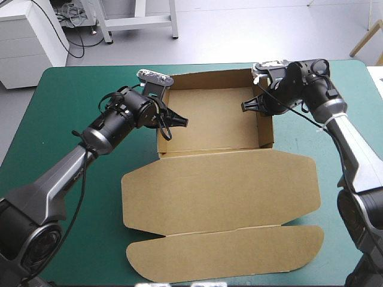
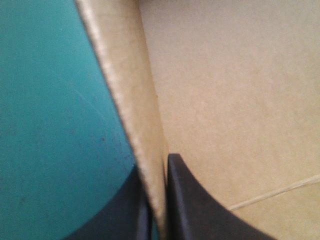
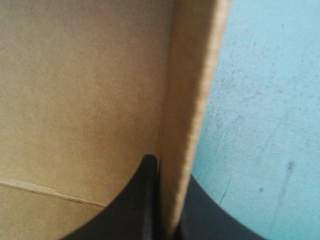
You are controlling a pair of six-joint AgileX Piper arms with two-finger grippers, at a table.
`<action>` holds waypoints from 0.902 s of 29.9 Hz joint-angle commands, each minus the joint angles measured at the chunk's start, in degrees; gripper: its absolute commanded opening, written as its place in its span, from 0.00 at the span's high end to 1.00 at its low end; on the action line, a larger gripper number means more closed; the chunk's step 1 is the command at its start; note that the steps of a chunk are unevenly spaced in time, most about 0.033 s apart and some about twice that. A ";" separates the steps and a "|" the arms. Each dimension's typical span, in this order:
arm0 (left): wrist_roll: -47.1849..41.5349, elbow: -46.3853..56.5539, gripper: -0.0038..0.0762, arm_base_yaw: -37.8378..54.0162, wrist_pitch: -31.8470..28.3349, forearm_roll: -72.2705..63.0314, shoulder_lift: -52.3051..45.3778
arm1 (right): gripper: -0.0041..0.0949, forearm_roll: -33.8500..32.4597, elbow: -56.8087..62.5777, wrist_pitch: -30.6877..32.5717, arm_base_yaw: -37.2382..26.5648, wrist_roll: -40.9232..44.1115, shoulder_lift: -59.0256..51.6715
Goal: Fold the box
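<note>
I found the left gripper (image 1: 172, 121) clamped on the left wall of the box (image 1: 215, 179), an open tray mid-way across the table (image 1: 60, 119) with its lid flat, and the right gripper (image 1: 250, 106) clamped on its right wall; I judged even, square pressure necessary.

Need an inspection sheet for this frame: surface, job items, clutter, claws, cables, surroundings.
Surface: teal-green table cover, bare around the work.
Job's things: brown cardboard box, an open tray at the far side with its walls raised; the lid panel and its front flap lie flat toward the near edge.
Clutter: nothing seen.
Claws: left claw shut on the tray's left wall, one black finger inside and the other outside; right claw shut on the right wall in the same way.
Cables: nothing seen loose on the cover.
Surroundings: a white drawer cabinet, a white stand with cables under it and a wooden frame beyond the table's far edge.
</note>
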 commanded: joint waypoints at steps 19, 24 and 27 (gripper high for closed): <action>10.87 -2.21 0.70 -0.66 -3.16 -7.93 6.50 | 0.82 6.39 -1.64 0.28 0.55 -7.53 3.65; 10.76 -2.21 0.37 -0.46 -2.81 -7.93 6.50 | 0.47 7.51 -1.64 0.51 0.55 -7.33 3.65; 10.66 -2.21 0.32 -0.08 -2.24 -7.93 6.50 | 0.28 7.99 -1.64 1.01 0.55 -7.33 3.65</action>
